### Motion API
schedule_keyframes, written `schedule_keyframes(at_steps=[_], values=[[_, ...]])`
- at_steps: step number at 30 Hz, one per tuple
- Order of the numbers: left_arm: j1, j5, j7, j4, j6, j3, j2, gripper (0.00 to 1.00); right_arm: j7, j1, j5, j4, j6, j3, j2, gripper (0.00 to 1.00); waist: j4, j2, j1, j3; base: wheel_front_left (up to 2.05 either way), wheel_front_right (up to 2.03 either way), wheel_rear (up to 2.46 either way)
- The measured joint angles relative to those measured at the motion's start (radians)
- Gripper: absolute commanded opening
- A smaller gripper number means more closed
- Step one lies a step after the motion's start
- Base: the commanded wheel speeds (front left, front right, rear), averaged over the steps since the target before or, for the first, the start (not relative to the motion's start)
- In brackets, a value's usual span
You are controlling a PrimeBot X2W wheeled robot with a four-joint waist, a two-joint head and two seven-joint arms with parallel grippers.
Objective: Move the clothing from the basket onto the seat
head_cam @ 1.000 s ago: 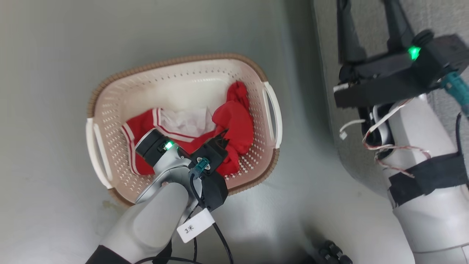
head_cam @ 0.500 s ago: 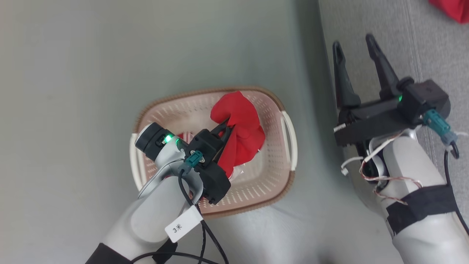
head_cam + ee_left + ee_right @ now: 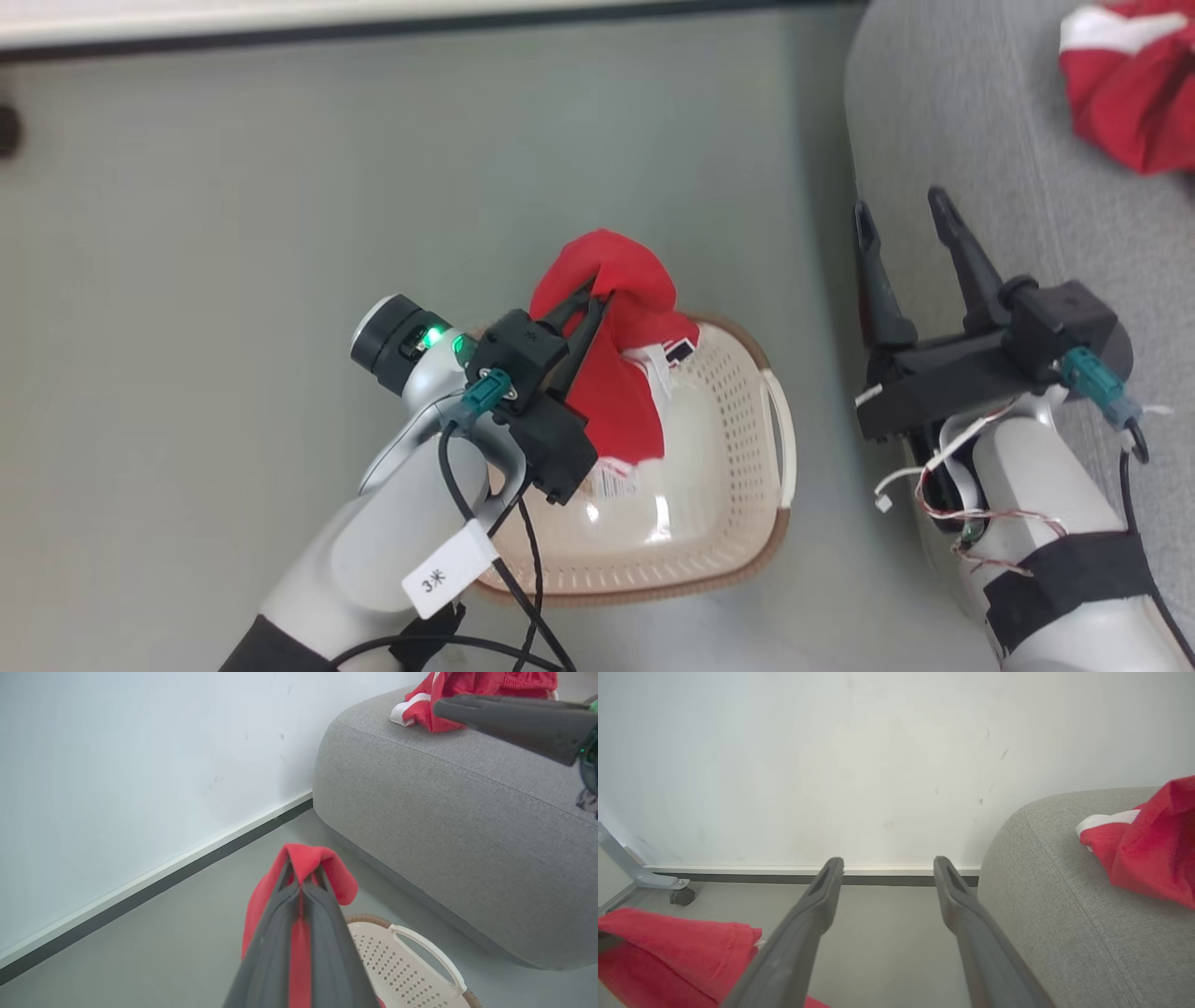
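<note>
Left gripper is noted clamped on a red garment: the two fingers are pressed together with a fold of cloth pinched between them, and in the left wrist view the fabric is seen bulging over the fingertips. The garment is held above the basket, over its 10–11 o'clock portion, with the loose lower end, white trim and a label hanging down inside the rim; whether the cloth touches the basket wall cannot be told. The basket is recorded standing on the grey floor, just beside the seat, which lies at its 3 o'clock. Right gripper is noted with its fingers spread wide and nothing between them, pointed toward 12 o'clock over the seat's near edge, at about 2 o'clock from the basket. A second red garment with white trim is logged lying crumpled on the seat at 1 o'clock in the head view, well apart from the right gripper.
</note>
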Motion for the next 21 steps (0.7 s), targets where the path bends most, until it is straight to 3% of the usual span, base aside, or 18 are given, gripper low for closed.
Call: schedule_keyframes(at_steps=[21], values=[[0.04,-0.061,0.0,-0.054,-0.018,0.066,0.062,0.0,0.0,0.131,-0.004,0.064,0.03,0.038,0.02,1.0,0.053,0.0,-0.0001,-0.297,0.0,0.0,0.0]])
